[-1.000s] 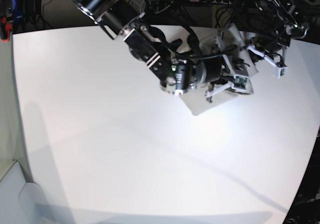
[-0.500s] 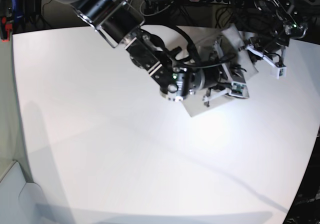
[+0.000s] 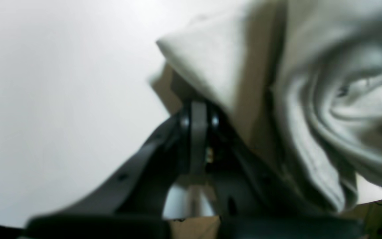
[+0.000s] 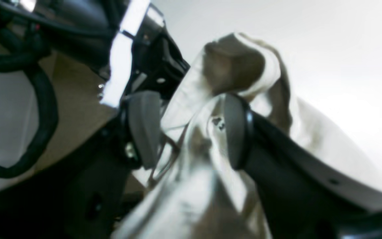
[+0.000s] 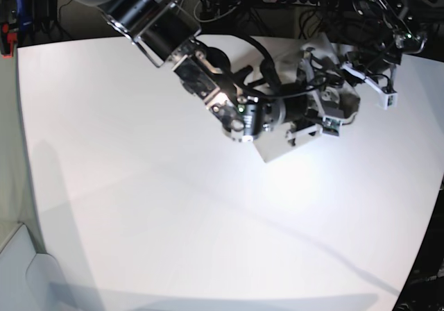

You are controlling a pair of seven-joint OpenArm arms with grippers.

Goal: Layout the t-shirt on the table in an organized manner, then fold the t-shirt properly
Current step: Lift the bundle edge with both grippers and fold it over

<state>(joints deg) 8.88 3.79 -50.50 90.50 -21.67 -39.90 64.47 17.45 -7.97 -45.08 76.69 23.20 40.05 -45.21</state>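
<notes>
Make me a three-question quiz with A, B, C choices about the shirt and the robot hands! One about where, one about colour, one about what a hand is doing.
1. Where on the table is the t-shirt?
A. far side, under the arms
B. near edge
C. left corner

2. What colour is the t-shirt?
A. red
B. light grey-beige
C. black

3. How is the right gripper?
A. open, cloth between its fingers
B. shut tight on nothing
C. out of view

Answers:
1. A, the base view shows it bunched beneath both arms.
2. B, both wrist views show pale cloth.
3. A, the right wrist view shows a gap with cloth in it.
</notes>
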